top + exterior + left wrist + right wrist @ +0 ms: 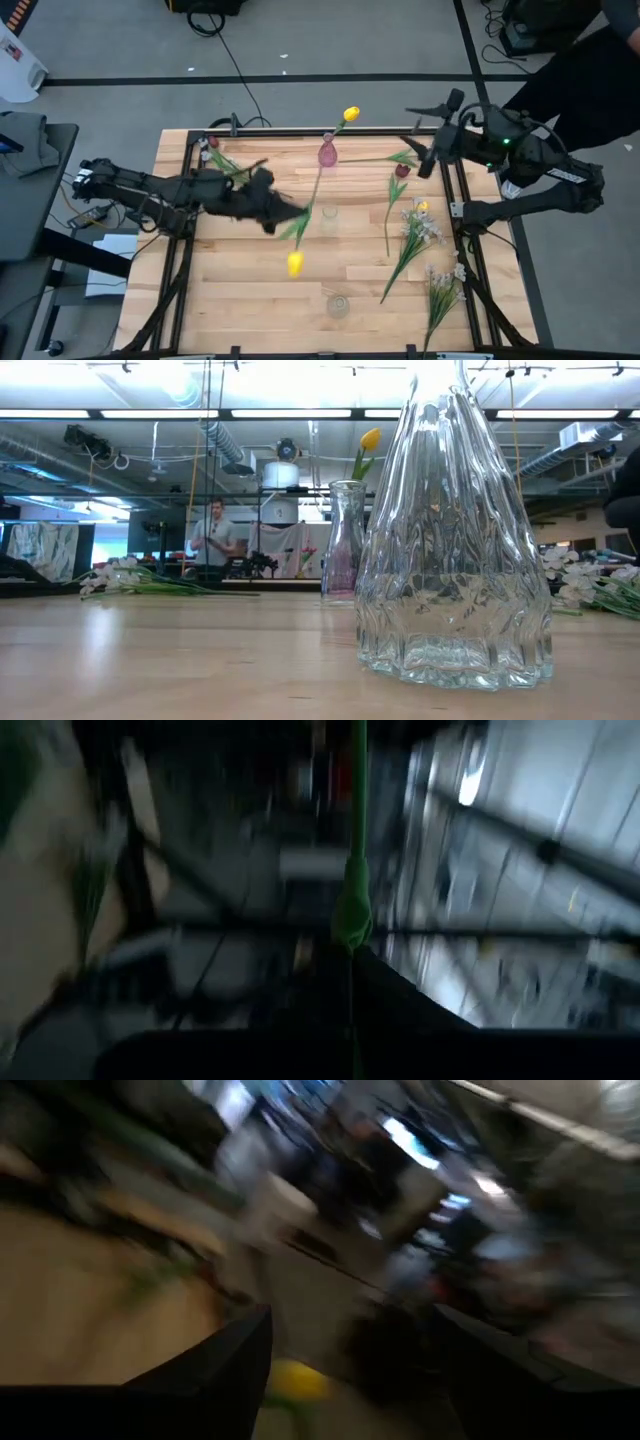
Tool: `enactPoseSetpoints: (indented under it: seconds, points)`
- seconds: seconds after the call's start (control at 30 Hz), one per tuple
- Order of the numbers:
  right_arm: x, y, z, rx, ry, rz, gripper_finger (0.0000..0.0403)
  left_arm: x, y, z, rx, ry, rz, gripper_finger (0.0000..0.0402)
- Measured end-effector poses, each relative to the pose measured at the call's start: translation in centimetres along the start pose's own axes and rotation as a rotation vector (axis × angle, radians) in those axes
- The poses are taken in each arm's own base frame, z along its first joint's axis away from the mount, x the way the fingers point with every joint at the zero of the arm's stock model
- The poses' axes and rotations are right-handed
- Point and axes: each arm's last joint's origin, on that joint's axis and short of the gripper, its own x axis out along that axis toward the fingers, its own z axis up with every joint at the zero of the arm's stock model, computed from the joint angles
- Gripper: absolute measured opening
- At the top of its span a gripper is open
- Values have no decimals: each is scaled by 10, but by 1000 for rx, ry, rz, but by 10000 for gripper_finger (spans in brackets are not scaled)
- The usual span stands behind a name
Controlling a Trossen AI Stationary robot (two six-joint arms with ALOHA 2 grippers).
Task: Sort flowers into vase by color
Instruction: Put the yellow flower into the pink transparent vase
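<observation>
1. Step in hand: the left claw (285, 215), just left of desk centre, pinches the stem of a yellow tulip (294, 263); the bloom hangs toward 6 o'clock. In the left wrist view the green stem (352, 910) runs out from between the fingers. Judged: this flower is in transit to a vase.

2. Vases: a pink vase (328, 154) stands at 12 o'clock and already holds 1 yellow tulip (350, 115). A clear vase (329, 218) stands at centre, just right of the left claw. A second clear vase (339, 304) stands at 6 o'clock.

3. Right claw (425, 160): at 2 o'clock, near the desk's back right corner. The right wrist view shows its fingers (225, 1360) spread with nothing between them.

4. Remaining flowers: a red tulip (401, 171) lies right of centre. White sprays (425, 228) lie at 3 to 4 o'clock. Further stems (218, 155) lie at 10 o'clock.

5. Next move, judged: carry the held tulip to the right claw, which closes on it before the left claw opens.
</observation>
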Motion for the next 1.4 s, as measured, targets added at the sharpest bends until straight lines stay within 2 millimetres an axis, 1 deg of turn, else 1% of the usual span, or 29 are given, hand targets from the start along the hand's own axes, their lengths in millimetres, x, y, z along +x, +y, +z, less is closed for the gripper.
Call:
enactPoseSetpoints:
  seconds: [0.07, 0.13, 0.27, 0.33, 0.43, 0.6, 0.7, 0.83, 1.0, 1.1, 1.23, 1.4]
  points:
    - [6, 3, 0, -82, 66, -51, 276, 1, -1, 11, -27, -131, -10, 2]
    - [13, 6, 0, -109, 115, -83, 276, 3, -2, 21, -52, -244, -46, 2]
    - [31, 16, -1, -138, 214, -131, 276, 14, -7, 31, -86, -341, -187, 3]
    - [41, 23, -1, -159, 255, -133, 275, 23, -6, 34, -97, -354, -238, 4]
    - [54, 34, 1, -188, 266, -110, 271, 38, 3, 38, -125, -349, -269, 4]
    - [69, 51, 6, -268, 253, -70, 259, 60, 18, 36, -237, -246, -327, 4]
    - [71, 59, 8, -304, 246, -41, 251, 68, 26, 36, -312, -190, -337, 4]
    - [66, 67, 15, -325, 199, 1, 242, 71, 29, 36, -374, -169, -346, 4]
    - [56, 77, 27, -336, 108, 52, 237, 71, 28, 42, -377, -179, -350, 4]
    - [54, 86, 35, -322, 35, 90, 237, 71, 28, 44, -382, -185, -352, 5]
    - [57, 99, 43, -314, -5, 103, 236, 71, 28, 46, -390, -165, -348, 5]
    - [64, 108, 47, -306, -12, 94, 236, 71, 28, 44, -411, -123, -341, 5]
